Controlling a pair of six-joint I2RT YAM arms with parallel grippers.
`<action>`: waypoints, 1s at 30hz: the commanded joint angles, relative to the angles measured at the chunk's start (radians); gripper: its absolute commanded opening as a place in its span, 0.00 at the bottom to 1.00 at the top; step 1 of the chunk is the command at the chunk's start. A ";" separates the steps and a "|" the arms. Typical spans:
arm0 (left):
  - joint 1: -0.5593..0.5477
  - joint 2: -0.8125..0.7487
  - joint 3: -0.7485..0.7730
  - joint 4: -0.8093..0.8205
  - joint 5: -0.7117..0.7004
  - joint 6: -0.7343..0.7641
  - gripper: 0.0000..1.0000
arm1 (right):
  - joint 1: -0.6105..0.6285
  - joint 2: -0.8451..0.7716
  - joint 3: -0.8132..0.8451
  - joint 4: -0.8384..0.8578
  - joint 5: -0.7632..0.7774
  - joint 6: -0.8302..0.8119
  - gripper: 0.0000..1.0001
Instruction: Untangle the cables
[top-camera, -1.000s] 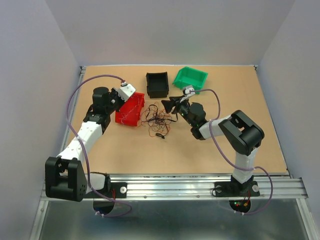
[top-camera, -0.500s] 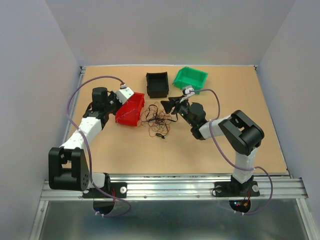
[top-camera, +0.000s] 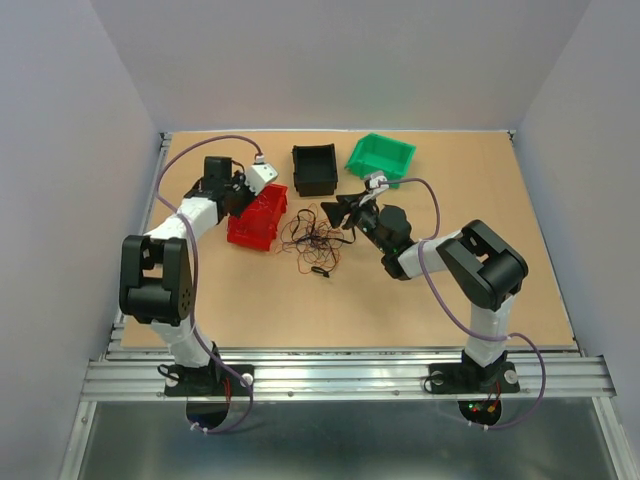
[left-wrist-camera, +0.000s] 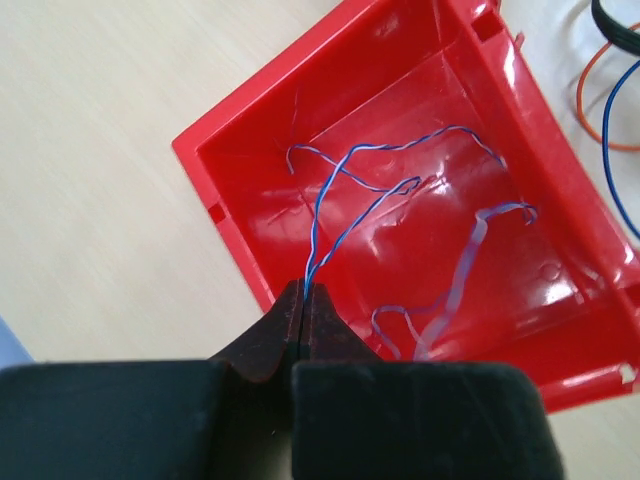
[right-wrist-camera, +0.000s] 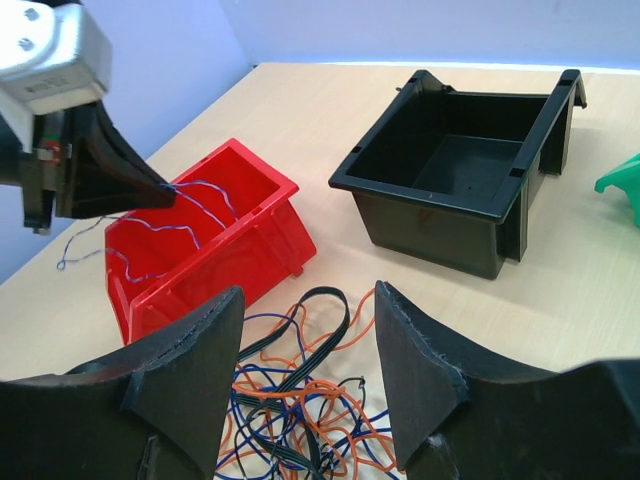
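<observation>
The left claw is pinched tight on a thin blue wire. The wire hangs from its tips and curls down into the red bin right below it. In the right wrist view, one loose end of this wire seems to trail out past the bin's side, away from the pile.

The right claw is apart and holds nothing. The rest of the cables lie in a messy knot on the table, just under and in front of this claw. A black bin sits further ahead of it.

Some things could go wrong from here. If the left claw lets go now, the loose end may slide over the edge and pull the light wire out of the bin. The wire is so thin it might also stick to the tips and lift back out. If the right claw drops straight into the knot, it will likely catch many wires at once. Then the whole pile would drag along and not come apart.
</observation>
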 joint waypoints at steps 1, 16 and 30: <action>-0.049 0.037 0.058 -0.016 -0.074 -0.042 0.00 | -0.007 0.009 0.012 0.077 -0.007 0.006 0.60; -0.162 0.186 0.079 0.137 -0.278 -0.197 0.00 | -0.008 -0.003 -0.005 0.075 -0.011 0.001 0.60; -0.164 0.266 0.061 0.188 -0.358 -0.225 0.00 | -0.008 -0.017 -0.020 0.077 -0.005 -0.002 0.60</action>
